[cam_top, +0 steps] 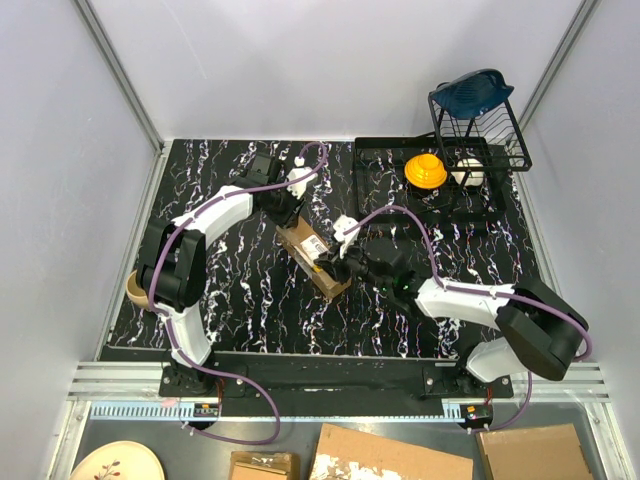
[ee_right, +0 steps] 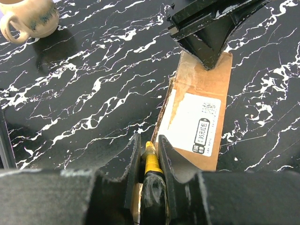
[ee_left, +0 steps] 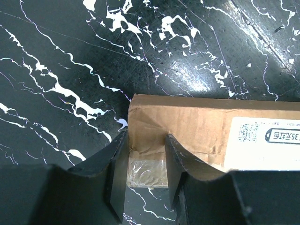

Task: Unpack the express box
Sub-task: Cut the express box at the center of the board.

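I see left gripper pinching express box at its far end, right gripper clamping yellow utility knife at box's near end

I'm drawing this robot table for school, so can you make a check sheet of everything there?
Surface: black tabletop with white marble veins.
Job's things: small oblong brown cardboard express box, white label up.
Clutter: beige ceramic mug; black wire dish rack.
Grippers: left fingers straddle one box end; right fingers clamp a yellow-and-black utility knife at the other.
Cables: purple cables run along both arms.
Surroundings: white walls; flat cardboard pieces beyond the near edge.
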`<state>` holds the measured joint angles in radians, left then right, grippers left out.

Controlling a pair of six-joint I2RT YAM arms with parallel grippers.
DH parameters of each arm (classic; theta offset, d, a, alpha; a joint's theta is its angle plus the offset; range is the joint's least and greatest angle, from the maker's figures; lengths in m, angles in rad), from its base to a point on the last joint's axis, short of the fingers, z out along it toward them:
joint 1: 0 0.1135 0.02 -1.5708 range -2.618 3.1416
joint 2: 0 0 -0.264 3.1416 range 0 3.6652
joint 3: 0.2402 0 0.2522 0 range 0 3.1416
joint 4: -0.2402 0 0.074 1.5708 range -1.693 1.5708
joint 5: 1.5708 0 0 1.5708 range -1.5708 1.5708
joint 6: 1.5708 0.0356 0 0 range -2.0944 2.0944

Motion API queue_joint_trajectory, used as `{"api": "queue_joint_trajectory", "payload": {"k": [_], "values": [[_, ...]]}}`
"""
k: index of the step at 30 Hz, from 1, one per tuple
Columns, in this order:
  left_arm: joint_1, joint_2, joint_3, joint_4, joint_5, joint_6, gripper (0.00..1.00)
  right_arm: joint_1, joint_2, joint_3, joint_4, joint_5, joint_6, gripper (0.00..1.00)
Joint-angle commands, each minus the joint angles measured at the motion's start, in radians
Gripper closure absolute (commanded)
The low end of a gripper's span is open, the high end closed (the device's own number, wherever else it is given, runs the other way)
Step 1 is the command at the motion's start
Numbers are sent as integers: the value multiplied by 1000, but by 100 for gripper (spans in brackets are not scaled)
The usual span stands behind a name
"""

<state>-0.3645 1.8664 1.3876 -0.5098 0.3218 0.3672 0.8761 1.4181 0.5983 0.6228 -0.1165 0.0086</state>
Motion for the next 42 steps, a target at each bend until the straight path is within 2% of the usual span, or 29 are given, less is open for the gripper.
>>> {"api": "queue_joint_trajectory", "payload": {"k": [1, 4, 10, 23, 29, 34, 42], "values": [[22, 97, -50, -36, -101, 38, 64, 9, 21, 38, -253, -41, 24, 100], [24, 103, -52, -32, -95, 36, 64, 11, -1, 70, -404, -19, 11, 100], [29, 122, -38, -30, -105, 39, 66, 40, -47, 83, -512, 27, 34, 100], [35, 125, -18, -33, -102, 33, 67, 57, -88, 61, -543, 54, 74, 100], [53, 42, 33, -108, -52, 27, 56, 57, -42, 80, -502, 57, 74, 100], [55, -71, 39, -141, 22, -7, 41, 55, -8, 100, -451, 51, 83, 100], [7, -101, 30, -144, 83, -62, 39, 52, 16, 129, -443, 57, 70, 100]]}}
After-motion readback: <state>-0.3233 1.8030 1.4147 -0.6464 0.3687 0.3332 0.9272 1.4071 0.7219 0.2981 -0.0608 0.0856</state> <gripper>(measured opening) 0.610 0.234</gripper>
